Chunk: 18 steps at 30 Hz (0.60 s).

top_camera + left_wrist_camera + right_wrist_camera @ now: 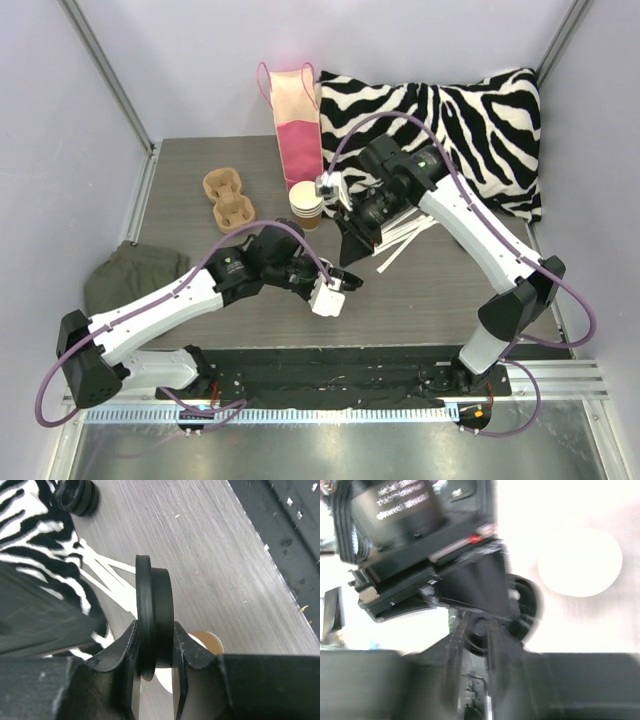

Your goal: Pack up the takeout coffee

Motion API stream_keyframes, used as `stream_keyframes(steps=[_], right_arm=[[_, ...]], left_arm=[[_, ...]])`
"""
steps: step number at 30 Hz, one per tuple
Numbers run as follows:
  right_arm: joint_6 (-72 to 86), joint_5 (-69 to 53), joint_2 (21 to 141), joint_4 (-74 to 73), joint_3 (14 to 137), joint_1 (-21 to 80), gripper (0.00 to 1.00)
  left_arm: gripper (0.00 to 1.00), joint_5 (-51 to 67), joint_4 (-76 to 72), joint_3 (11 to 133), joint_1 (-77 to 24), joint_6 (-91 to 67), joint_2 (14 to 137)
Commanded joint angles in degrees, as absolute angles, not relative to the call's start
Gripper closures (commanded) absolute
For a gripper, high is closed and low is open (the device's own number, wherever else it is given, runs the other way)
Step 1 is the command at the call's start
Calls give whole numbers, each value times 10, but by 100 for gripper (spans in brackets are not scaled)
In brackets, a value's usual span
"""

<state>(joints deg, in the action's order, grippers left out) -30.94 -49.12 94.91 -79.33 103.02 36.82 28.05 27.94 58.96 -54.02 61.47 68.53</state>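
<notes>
I see pulp carrier (228, 198) unloaded on the desk (430, 300), cup stack (307, 205) upright just beside the bag (298, 120), my left end effector (155, 627) pinched narrow on the black lid (155, 590) edge-on, probably for capping, right end effector (350, 252) close by, view too blurred to tell its opening.

Top camera overhead, facing down on table (430, 295); wrist cameras close-in; left shares zebra cushion (450, 110).
</notes>
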Motion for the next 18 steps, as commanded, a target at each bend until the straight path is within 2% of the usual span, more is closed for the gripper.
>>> stream_keyframes(steps=[1,2,5,7,12,14,18], right_arm=[[-283,-423,952,-843,1141,307,55],[-272,-425,954,-829,1163,286,35],[-225,-433,941,-779,1226,209,18],[-189,-410,919,-737,1210,178,14],[-132,-345,814,-583,1070,172,5],[-126,-348,808,-576,1046,173,4],[-120,-345,795,-546,1006,173,4]], left_arm=[[100,273,288,645,-538,445,664],[100,285,294,653,-534,410,665],[100,342,300,686,-493,236,675],[100,373,301,700,-451,153,687],[100,477,243,711,-343,-108,718],[100,504,184,694,-297,-219,730],[100,545,88,661,-255,-343,737]])
